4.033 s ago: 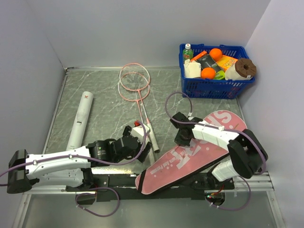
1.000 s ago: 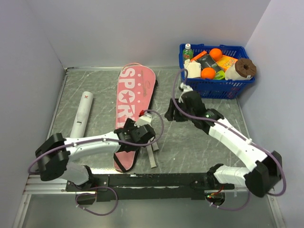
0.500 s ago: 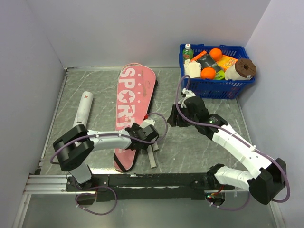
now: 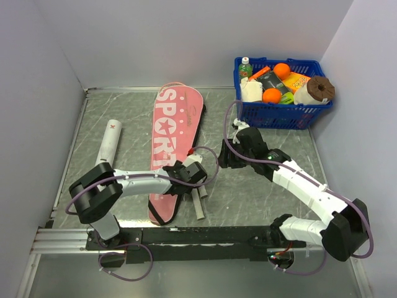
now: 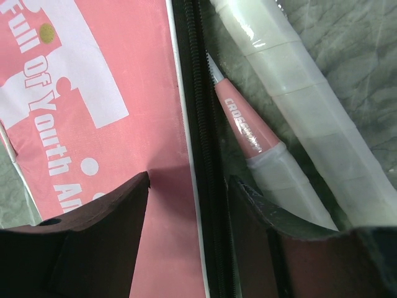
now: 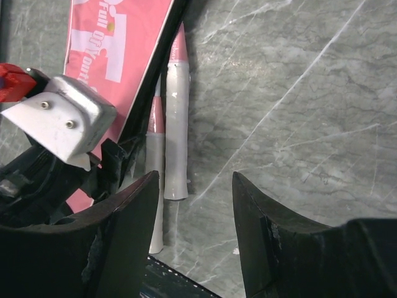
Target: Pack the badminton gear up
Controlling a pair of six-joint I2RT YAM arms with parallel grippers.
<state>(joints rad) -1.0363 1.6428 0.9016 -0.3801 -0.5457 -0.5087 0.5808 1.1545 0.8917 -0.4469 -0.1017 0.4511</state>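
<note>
The pink racket-shaped bag point(image 4: 172, 133) lies lengthwise over the two rackets, hiding their heads. Only the pale handles point(image 4: 199, 203) stick out at its near right edge. My left gripper point(image 4: 188, 176) is low over that edge. In the left wrist view it point(image 5: 189, 186) stands open, astride the bag's black zipper point(image 5: 200, 124), with a pink racket cone point(image 5: 245, 130) and a handle point(image 5: 310, 124) just to the right. My right gripper point(image 4: 228, 156) hovers open over bare table right of the handles point(image 6: 177, 124), with nothing between its fingers point(image 6: 124, 236). The white tube point(image 4: 107, 149) lies at the left.
A blue plastic basket point(image 4: 279, 115) of groceries stands at the back right corner. Grey walls close in the table on the left, back and right. A black rail point(image 4: 198, 236) runs along the near edge.
The left gripper's jaws have narrowed around the bag's zipper edge and its elbow has swung inward. The right gripper has risen. Four seconds ago the bag lay at the right, off the rackets.
</note>
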